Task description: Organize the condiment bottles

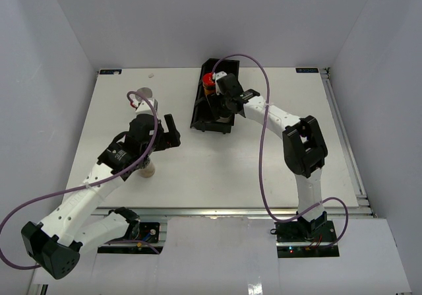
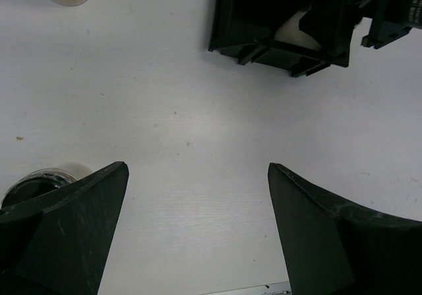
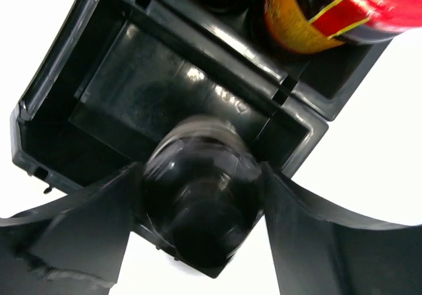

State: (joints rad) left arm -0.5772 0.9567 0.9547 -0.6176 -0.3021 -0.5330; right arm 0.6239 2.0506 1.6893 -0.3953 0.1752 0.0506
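My right gripper [image 3: 201, 196] is opening around a pale bottle with a dark cap [image 3: 198, 209] that stands in the near end compartment of the black tray [image 3: 59, 70]. Two amber bottles with red caps [image 3: 316, 11] stand in the compartment beyond it; one red cap [image 1: 208, 79] shows from above. My left gripper [image 2: 198, 222] is open and empty above the bare table, left of the tray [image 2: 237, 31]. A second dark-capped pale bottle [image 2: 39, 179] stands beside its left finger. The cream bottle with a grey lid [image 1: 144, 92] stands at the far left.
The tray [image 1: 200, 113] lies lengthwise at the table's middle back. White walls close in the left, back and right sides. A metal rail runs along the near table edge [image 1: 231, 210].
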